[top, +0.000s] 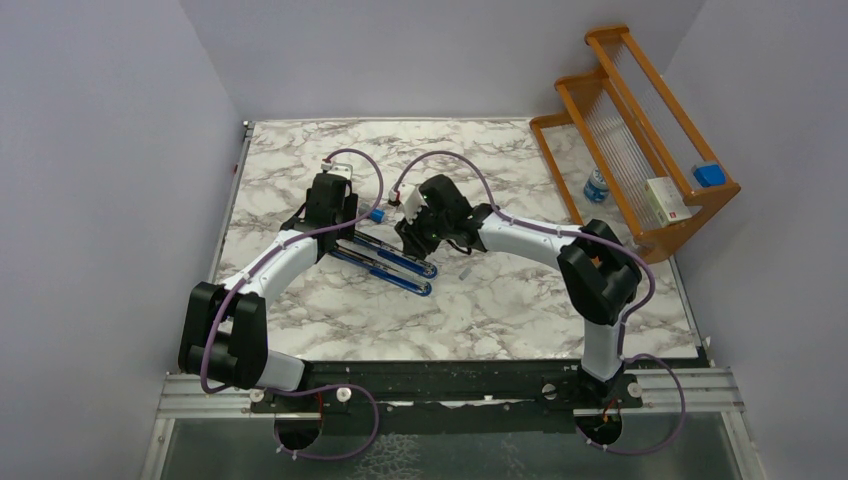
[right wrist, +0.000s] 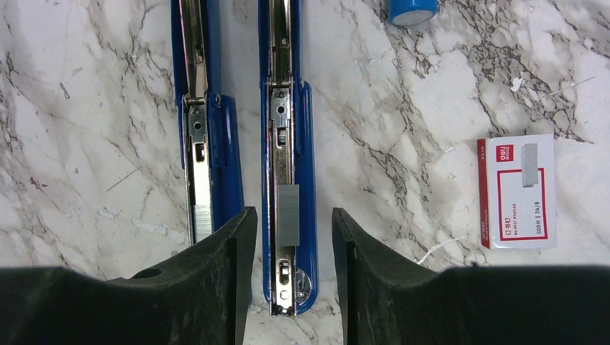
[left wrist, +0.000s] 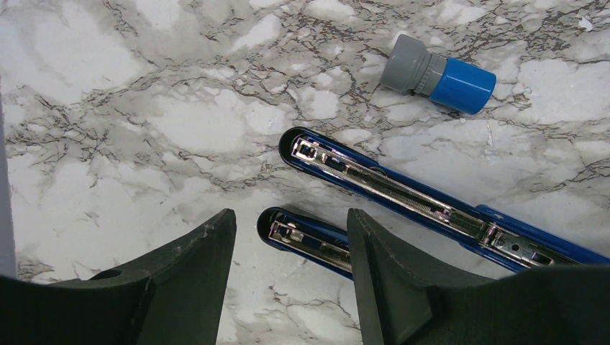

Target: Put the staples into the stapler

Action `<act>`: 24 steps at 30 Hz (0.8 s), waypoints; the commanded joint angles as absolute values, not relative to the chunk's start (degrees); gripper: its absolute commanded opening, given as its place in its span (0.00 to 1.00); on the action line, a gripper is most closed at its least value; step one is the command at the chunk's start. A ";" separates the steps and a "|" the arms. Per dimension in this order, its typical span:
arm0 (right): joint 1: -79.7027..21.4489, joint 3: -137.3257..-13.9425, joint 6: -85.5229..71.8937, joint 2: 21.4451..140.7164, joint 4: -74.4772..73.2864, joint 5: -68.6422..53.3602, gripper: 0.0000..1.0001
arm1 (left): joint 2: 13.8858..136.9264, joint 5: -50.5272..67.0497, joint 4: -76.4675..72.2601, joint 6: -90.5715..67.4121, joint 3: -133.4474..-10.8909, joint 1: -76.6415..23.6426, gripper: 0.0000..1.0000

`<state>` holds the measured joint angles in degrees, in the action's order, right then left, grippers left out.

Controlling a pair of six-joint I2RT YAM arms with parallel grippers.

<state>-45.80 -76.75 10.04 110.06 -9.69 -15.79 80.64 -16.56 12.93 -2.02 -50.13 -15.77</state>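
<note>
Now, your grey-veined white marble tabletop (top: 520, 320), boxed in by pale lilac walls (top: 400, 50), carries the long blue metal stapler (top: 385, 262), folded open flat. A short grey strip of staples (right wrist: 288, 213) lies in one stapler channel, between your right gripper's (right wrist: 293, 215) parted fingers. Your left gripper (left wrist: 291, 215), also parted, straddles a stapler tip. The flat white red-labelled staple box (right wrist: 516, 190) lies beside the stapler.

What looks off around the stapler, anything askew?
One thing: the staple strip between the right gripper's open jaws looks perched on top of the channel of the stapler, not sunk into it, though roughly in line. Whether it is seated I cannot tell. Nothing spilled or damaged.
</note>
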 commanded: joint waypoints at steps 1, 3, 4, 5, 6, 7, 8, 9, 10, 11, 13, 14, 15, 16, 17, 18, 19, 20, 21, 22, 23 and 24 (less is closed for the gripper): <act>-46.13 -78.82 8.58 111.50 -7.20 -13.23 0.46 | 79.40 -17.14 12.19 -1.41 -51.59 -15.91 0.61; -46.14 -79.85 8.28 112.88 -6.96 -13.01 0.46 | 79.45 -17.14 12.26 -1.45 -51.59 -15.91 0.61; -46.14 -80.24 8.00 113.57 -6.69 -13.05 0.46 | 79.44 -17.14 12.29 -1.46 -51.59 -15.89 0.61; -46.12 -80.61 7.80 114.02 -6.42 -13.09 0.46 | 79.46 -17.18 12.23 -1.40 -51.59 -15.91 0.61; -46.14 -80.92 7.60 114.62 -6.24 -13.22 0.46 | 79.41 -17.14 12.22 -1.46 -51.59 -15.91 0.61; -46.14 -81.35 7.49 115.23 -6.35 -13.41 0.46 | 79.41 -17.14 12.17 -1.46 -51.60 -15.91 0.61; -46.14 -81.87 7.44 115.84 -6.53 -13.51 0.46 | 79.40 -17.18 12.17 -1.43 -51.59 -15.91 0.61; -46.14 -82.24 7.40 116.35 -6.68 -13.61 0.46 | 79.41 -17.22 12.13 -1.46 -51.59 -15.91 0.61; -46.14 -82.46 7.31 116.78 -6.68 -13.70 0.46 | 79.42 -17.23 12.15 -1.49 -51.59 -15.91 0.61; -46.14 -82.52 7.32 117.13 -6.60 -13.79 0.46 | 79.45 -17.23 12.13 -1.39 -51.59 -15.86 0.61; -46.14 -82.62 7.36 117.61 -6.53 -13.80 0.46 | 79.37 -17.23 12.13 -1.40 -51.52 -15.91 0.61; -46.14 -82.70 7.35 117.84 -6.51 -13.80 0.46 | 79.41 -17.23 12.13 -1.38 -51.51 -15.91 0.61; -46.14 -82.71 7.39 117.99 -6.58 -13.72 0.46 | 79.45 -17.23 12.13 -1.36 -51.53 -15.91 0.61; -46.14 -82.71 7.38 118.11 -6.59 -13.65 0.46 | 79.47 -17.23 12.13 -1.37 -51.51 -15.91 0.61; -46.14 -82.71 7.43 118.25 -6.70 -13.63 0.46 | 79.53 -17.23 12.13 -1.39 -51.50 -15.86 0.61; -46.14 -82.71 7.39 118.25 -6.83 -13.55 0.46 | 79.54 -17.23 12.13 -1.36 -51.53 -15.90 0.61; -46.14 -82.64 7.45 118.17 -6.92 -13.47 0.45 | 79.46 -17.23 12.13 -1.35 -51.51 -15.91 0.61; -46.14 -82.50 7.47 118.11 -7.06 -13.45 0.45 | 79.50 -17.23 12.13 -1.34 -51.54 -15.90 0.61; -46.14 -82.26 7.47 117.90 -7.19 -13.33 0.45 | 79.52 -17.23 12.17 -1.34 -51.51 -15.91 0.61; -46.14 -81.96 7.49 117.68 -7.20 -13.23 0.45 | 79.53 -17.23 12.13 -1.38 -51.50 -15.91 0.61; -46.13 -81.78 7.55 117.45 -7.27 -13.07 0.45 | 79.51 -17.23 12.13 -1.33 -51.50 -15.91 0.61; -46.13 -81.52 7.61 117.16 -7.49 -12.89 0.45 | 79.47 -17.16 12.13 -1.40 -51.57 -15.91 0.61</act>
<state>-45.80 -81.23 7.55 117.14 -7.38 -14.37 80.64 -16.56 12.93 -2.02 -50.13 -15.77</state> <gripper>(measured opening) 0.450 0.614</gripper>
